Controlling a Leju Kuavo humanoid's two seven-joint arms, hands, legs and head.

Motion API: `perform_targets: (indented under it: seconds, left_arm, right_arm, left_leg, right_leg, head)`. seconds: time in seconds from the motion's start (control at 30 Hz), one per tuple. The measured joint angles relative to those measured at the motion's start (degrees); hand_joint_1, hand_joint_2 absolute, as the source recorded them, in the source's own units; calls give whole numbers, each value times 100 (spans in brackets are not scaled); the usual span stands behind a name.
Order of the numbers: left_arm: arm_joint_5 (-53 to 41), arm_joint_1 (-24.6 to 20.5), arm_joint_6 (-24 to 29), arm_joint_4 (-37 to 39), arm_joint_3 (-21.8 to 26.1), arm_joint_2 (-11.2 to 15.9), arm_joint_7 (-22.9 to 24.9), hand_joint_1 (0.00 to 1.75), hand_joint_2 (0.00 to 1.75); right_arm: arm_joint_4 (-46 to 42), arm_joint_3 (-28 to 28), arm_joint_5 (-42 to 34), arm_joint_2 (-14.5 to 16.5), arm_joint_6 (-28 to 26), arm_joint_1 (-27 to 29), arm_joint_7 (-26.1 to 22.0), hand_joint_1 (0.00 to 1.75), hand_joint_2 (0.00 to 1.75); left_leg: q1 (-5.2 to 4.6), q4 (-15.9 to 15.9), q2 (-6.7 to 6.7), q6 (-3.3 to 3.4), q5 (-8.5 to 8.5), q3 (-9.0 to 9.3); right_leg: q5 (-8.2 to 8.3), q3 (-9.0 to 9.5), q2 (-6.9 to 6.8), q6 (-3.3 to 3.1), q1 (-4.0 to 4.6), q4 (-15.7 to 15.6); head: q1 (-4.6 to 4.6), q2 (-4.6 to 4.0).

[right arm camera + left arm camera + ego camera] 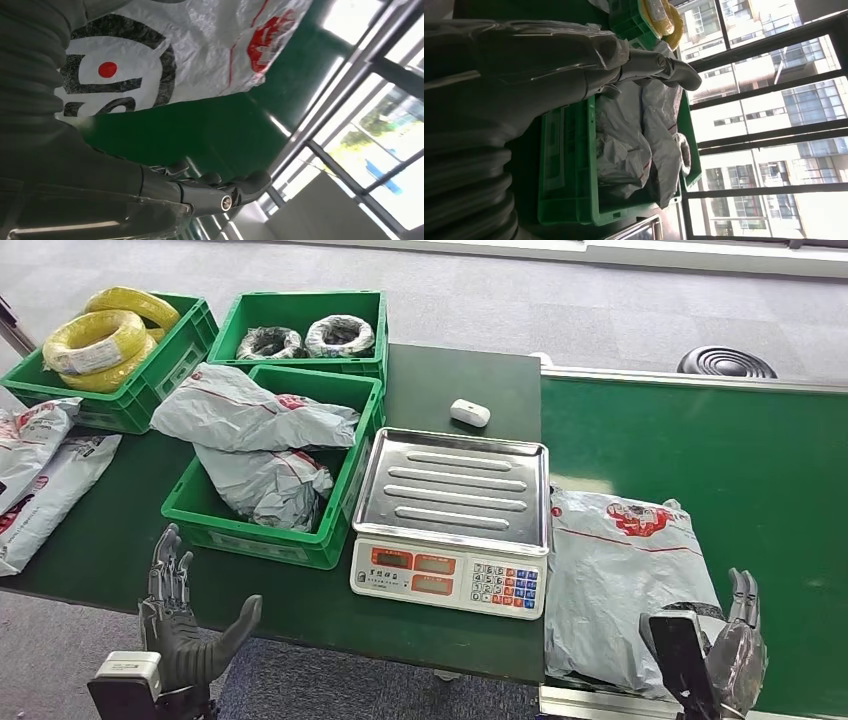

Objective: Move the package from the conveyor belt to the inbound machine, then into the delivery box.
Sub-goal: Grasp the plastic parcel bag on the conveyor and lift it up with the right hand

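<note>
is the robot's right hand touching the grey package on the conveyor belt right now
Apart. In the right wrist view, green belt shows between the right hand and the package.

Package [620, 585] – crinkled glossy plastic; scale tray [455, 485] – ribbed shiny metal

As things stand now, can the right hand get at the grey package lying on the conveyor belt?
Probably yes. The right hand is open beside the near end of the package, which lies flat on the green belt. Nothing stands between them; the scale is on the package's other side.
</note>
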Motion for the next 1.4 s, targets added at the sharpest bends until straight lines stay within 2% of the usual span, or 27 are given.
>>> perform_targets:
  seconds: [0.2, 0.37, 0.47, 0.6, 0.63, 0.67, 0.73, 0.77, 0.8, 0.9, 1.03, 1.27, 1.33, 1.4]
  left_arm:
    - [167, -269, -51, 131, -96, 88, -18, 0, 175]
    - [235, -504, -144, 254, -166, 124, -47, 0, 175]
    - [234, -593, -170, 300, -176, 124, -45, 0, 175]
    - [209, -644, -169, 324, -175, 124, -43, 0, 175]
    - [200, -653, -166, 326, -175, 124, -43, 0, 175]
    - [193, -659, -163, 327, -175, 124, -43, 0, 175]
    - [185, -667, -161, 330, -175, 124, -42, 0, 175]
    - [185, -670, -157, 331, -175, 124, -41, 0, 175]
    - [184, -675, -153, 333, -174, 124, -41, 0, 175]
    - [179, -679, -127, 330, -169, 124, -35, 0, 175]
    - [154, -634, -96, 272, -148, 123, 13, 0, 175]
    - [107, -572, -54, 217, -135, 121, 16, 0, 175]
    - [84, -513, 81, 121, -116, 92, -51, 0, 175]
    - [55, -458, 242, 21, -97, 61, -136, 0, 175]
  right_arm:
    - [1536, -412, 24, -527, 727, -988, 340, 0, 175]
    - [3189, -486, -168, -946, 1662, -1831, 12, 0, 175]
    - [4031, -480, -111, -1108, 1896, -2188, 7, 3, 175]
    - [4890, -365, 184, -1240, 2068, -2672, 299, 9, 175]
    - [5057, -330, 234, -1261, 2092, -2792, 350, 24, 175]
    - [5199, -300, 267, -1279, 2110, -2897, 381, 56, 175]
    - [5432, -246, 306, -1307, 2137, -3060, 415, 137, 87]
    - [5527, -218, 326, -1320, 2147, -3130, 430, 163, 44]
    - [5614, -192, 353, -1335, 2166, -3200, 446, 172, 0]
    - [5800, -128, 414, -1398, 2185, -3414, 494, 175, 0]
    - [5878, -83, 381, -1424, 2097, -3609, 581, 175, 175]
    - [5875, -84, 153, -1416, 1744, -3659, 387, 175, 175]
    - [5073, -232, -740, -1344, 1105, -3655, -27, 175, 175]
    - [3902, -421, -1920, -1257, 195, -3618, -593, 175, 175]
  left_leg:
    - [0, 2, 0, 1, 2, 10]
    - [1, 2, -2, 3, 5, 10]
    - [1, 2, -3, 3, 5, 7]
    - [2, 2, 13, 3, 4, 18]
    - [2, 2, 18, 3, 3, 25]
    - [2, 2, 22, 3, 2, 32]
    - [2, 2, 27, 5, -2, 47]
    - [2, 2, 29, 7, -4, 55]
    - [2, 2, 31, 8, -6, 63]
    - [1, 3, 34, 12, -7, 79]
    - [0, 6, 27, 21, 7, 78]
    - [1, 7, 12, 20, 15, 63]
    - [1, 7, 2, 18, 20, 36]
    - [0, 7, -12, 17, 24, 4]
  right_leg:
    - [8, 6, 0, -2, 0, 0]
    - [8, 6, -2, -2, 2, 0]
    - [8, 6, -5, -2, 2, 0]
    - [8, 11, 8, -2, 4, 0]
    - [8, 15, 11, -2, 4, 0]
    - [8, 21, 14, -2, 4, -1]
    - [9, 38, 17, -2, 4, -4]
    - [9, 49, 19, -2, 4, -6]
    - [9, 60, 21, -2, 4, -8]
    - [16, 83, 23, 1, 2, -12]
    - [31, 82, 21, 8, 0, -12]
    - [34, 72, 14, 10, 2, -9]
    - [34, 43, 2, 10, 1, -6]
    - [33, 12, -13, 9, 1, -4]
  head:
    - [-1, 0]
    - [-1, 0]
    - [-1, 0]
    - [-1, 0]
    - [-1, 0]
    - [0, 0]
    - [-1, 0]
    - [0, 0]
    - [0, 0]
    - [3, 0]
    - [1, 0]
    - [1, 0]
    - [1, 0]
    - [-1, 0]
